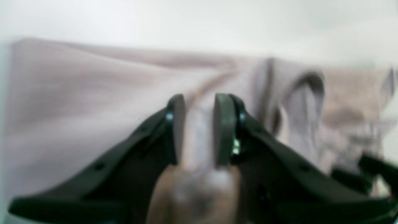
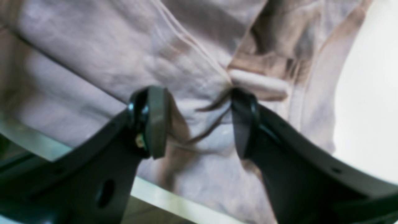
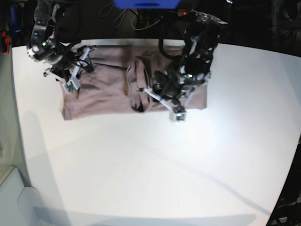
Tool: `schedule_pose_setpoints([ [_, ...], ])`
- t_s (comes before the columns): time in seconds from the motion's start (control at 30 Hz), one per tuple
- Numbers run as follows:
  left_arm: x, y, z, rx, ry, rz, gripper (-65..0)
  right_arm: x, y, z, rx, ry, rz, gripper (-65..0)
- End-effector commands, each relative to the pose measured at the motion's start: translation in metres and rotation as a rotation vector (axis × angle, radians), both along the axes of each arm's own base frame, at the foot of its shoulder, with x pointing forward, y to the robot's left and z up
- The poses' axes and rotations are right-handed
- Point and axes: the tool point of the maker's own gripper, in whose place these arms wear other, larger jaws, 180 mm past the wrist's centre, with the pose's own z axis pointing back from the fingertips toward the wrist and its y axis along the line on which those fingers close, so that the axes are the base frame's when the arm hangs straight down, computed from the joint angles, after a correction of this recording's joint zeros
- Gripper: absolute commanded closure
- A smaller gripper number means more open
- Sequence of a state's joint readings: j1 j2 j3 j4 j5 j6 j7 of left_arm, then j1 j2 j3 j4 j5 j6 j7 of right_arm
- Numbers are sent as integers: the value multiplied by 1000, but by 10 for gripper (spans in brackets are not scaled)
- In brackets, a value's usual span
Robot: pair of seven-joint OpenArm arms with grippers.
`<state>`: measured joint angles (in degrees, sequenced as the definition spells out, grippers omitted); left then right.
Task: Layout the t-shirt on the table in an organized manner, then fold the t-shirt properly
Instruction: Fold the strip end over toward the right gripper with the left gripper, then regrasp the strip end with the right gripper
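The mauve-pink t-shirt [image 3: 108, 89] lies spread along the far part of the white table [image 3: 141, 165], with a bunched ridge of folds [image 3: 136, 87] near its middle. In the base view my left gripper [image 3: 178, 114] is over the shirt's right half. The left wrist view shows it [image 1: 199, 99] nearly closed, with a strip of the t-shirt [image 1: 77, 93] pinched between the pads. My right gripper [image 3: 70, 87] is at the shirt's left end. It [image 2: 199, 93] stands open, tips above wrinkled cloth [image 2: 93, 46] beside a seam.
Dark cables [image 3: 127, 16] and a blue object [image 3: 146, 4] sit beyond the table's far edge. Both arms reach in from the back. Bare white tabletop spreads in front of the shirt and to its right [image 3: 254, 94].
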<state>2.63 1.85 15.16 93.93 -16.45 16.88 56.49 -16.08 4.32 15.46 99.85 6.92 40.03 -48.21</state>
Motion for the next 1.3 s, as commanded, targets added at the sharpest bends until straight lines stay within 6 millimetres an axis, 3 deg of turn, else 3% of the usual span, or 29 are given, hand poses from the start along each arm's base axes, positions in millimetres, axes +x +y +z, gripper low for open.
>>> schedule_pose_setpoints([
  [0.0, -1, -24, 10, -44, -2, -62, -161, 4, -1, 5, 0, -20, 2, -331],
  [0.13, -26, -66, 21, -52, -15, -287, -161, 4, -1, 5, 0, -20, 2, -331],
  [0.3, -23, -65, 49, -65, -107, -314, -161, 4, -2, 5, -1, -20, 2, -331],
  [0.37, -15, -46, 53, -56, -123, -266, -161, 4, -1, 5, 0, -20, 2, -334],
  [0.5, -1, 12, 54, -40, -128, -96, -166, 5, -1, 6, 0, -21, 2, -336],
  [0.67, -2, 84, 42, 22, -93, 87, -171, 7, -4, 11, -9, -34, -2, -337],
  [0.73, -6, 109, 35, 54, -79, 139, -209, 9, -2, 15, -11, -49, 4, -353],
  [0.87, -16, 139, 26, 84, -45, 214, -284, 16, 5, 32, -7, -103, 2, -440],
  [1.0, -18, 165, 24, 104, -38, 287, -316, 20, 5, 45, -25, -133, 4, -452],
  [1.13, -18, 177, 19, 121, -24, 320, -319, 34, -10, 56, -49, -153, -46, -453],
  [1.27, -20, 183, 5, 126, 2, 341, -319, 48, -37, 66, -83, -153, -133, -468],
])
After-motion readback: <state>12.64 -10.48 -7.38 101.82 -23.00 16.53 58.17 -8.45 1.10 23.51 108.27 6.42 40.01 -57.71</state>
